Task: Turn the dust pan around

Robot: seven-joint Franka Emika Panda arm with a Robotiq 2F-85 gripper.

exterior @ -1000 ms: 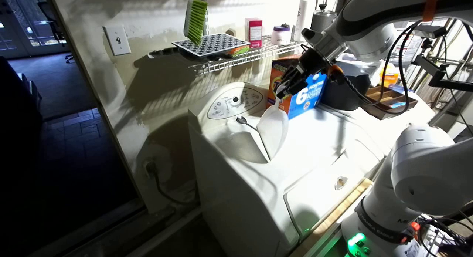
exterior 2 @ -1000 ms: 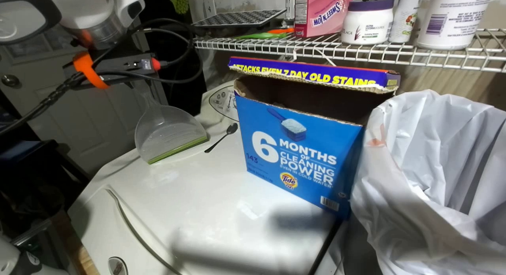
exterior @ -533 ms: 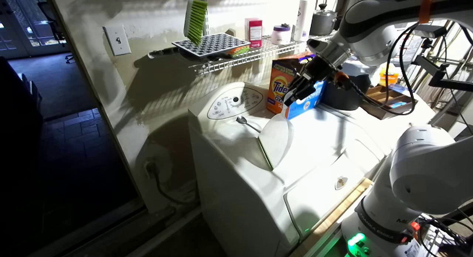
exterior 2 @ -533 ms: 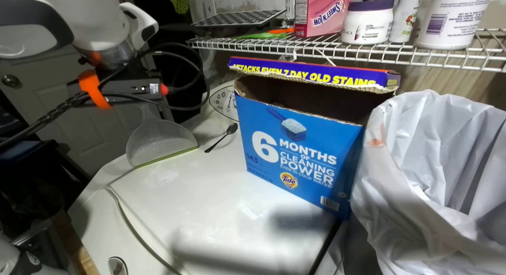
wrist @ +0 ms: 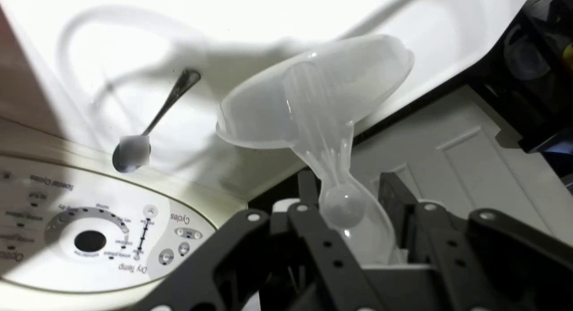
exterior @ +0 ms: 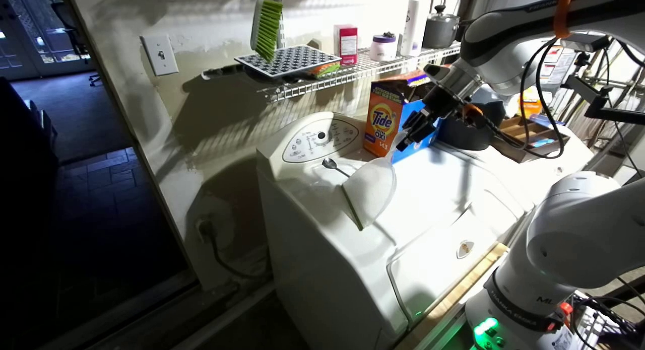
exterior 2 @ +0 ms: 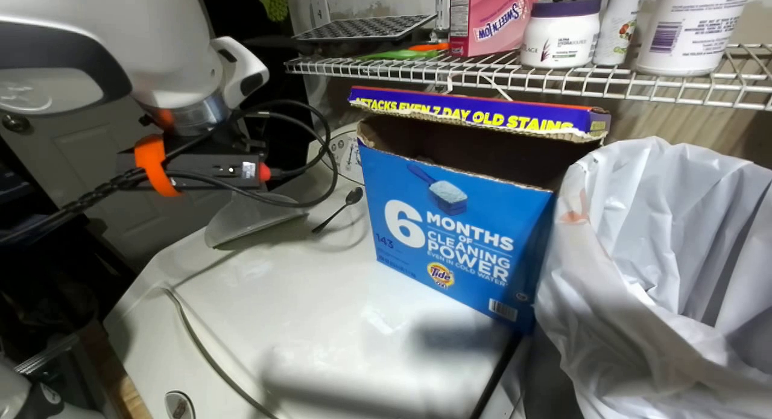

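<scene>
The dust pan is a translucent whitish scoop with a green lip, not blue. It slants over the white machine top in both exterior views (exterior: 372, 189) (exterior 2: 253, 217), its handle up and its lip low. I cannot tell whether the lip touches the surface. My gripper (exterior: 404, 142) is shut on the handle. In the wrist view the handle sits tilted between my two fingers (wrist: 351, 188), and the back of the dust pan (wrist: 340, 85) points away from me. In an exterior view the fingers are hidden behind the wrist camera and cables.
A dark spoon (exterior: 330, 163) lies near the pan, also in the wrist view (wrist: 172, 96). An open detergent box (exterior 2: 446, 226) stands close to my gripper. A bin with a white bag (exterior 2: 651, 256) is beside it. A wire shelf (exterior 2: 518, 75) hangs above.
My gripper has moved lower and away from the detergent box's front corner, carrying the handle. The dust pan has turned and tipped flatter, so its inner face shows less.
</scene>
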